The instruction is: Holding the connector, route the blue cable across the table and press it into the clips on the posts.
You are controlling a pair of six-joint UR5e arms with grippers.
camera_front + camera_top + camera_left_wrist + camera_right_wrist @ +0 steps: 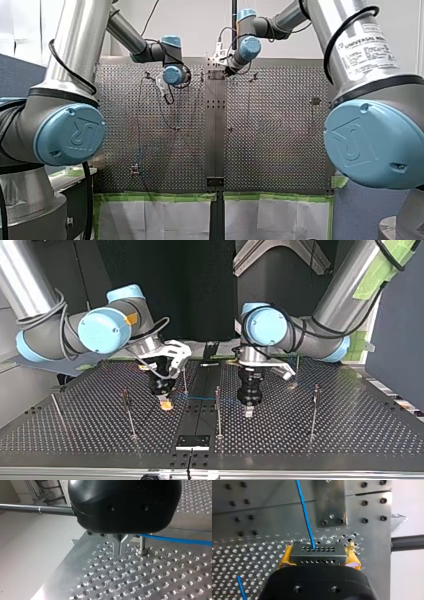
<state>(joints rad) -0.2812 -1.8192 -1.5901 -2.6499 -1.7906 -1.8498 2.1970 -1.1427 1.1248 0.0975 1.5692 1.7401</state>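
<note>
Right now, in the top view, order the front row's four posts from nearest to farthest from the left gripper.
From my left gripper:
1. Middle post, just beside it, toward the view's left.
2. Right post, at the view's right.
3. Left post, past my right gripper.
4. Far-left post, at the view's left end.

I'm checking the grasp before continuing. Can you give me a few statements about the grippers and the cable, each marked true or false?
My right gripper clamps the connector between yellow pads. True.
The blue cable comes out of the connector. True.
My left gripper has its fingers wide apart. False: their tips meet.
In the left wrist view the cable lies coiled in a heap. False: it runs straight, passing beside a post.
</note>
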